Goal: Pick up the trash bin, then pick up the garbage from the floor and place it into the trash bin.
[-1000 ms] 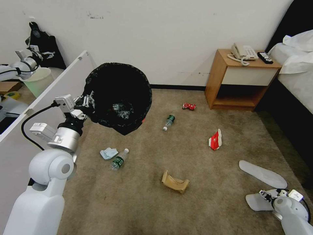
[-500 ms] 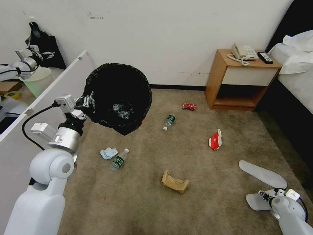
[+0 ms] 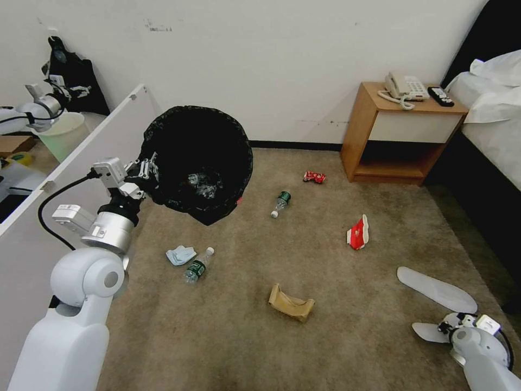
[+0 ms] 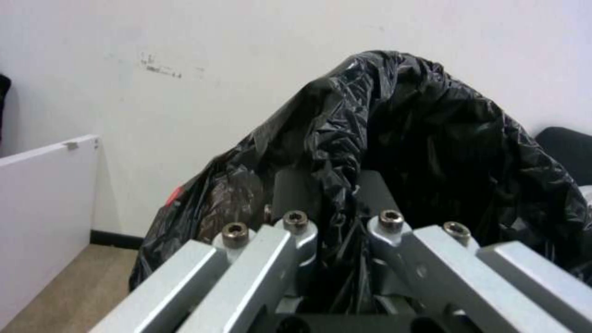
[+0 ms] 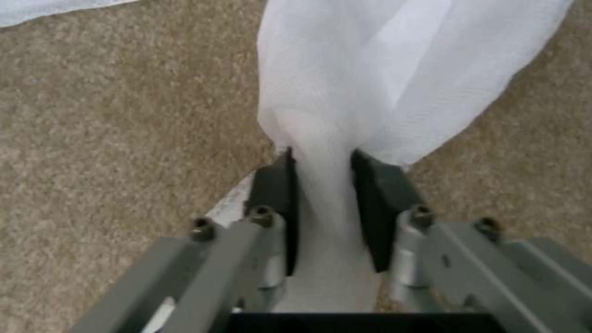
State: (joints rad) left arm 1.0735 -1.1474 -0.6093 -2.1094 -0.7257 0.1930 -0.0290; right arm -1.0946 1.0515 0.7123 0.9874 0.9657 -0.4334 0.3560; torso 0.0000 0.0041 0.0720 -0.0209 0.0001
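Right gripper, lower right of the head view, was closed on a white slipper; left gripper clamped the trash bin, upper left; carrying the slipper across to the bin was judged the next requirement.

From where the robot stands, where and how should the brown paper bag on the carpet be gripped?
Probably by one raised end wall of the brown paper bag, coming straight down from above. It lies crushed on the carpet, its ends folded up and its middle sagging, so those thin upright edges likely suit a pinch. It lies apart from the other litter, so the approach looks clear.
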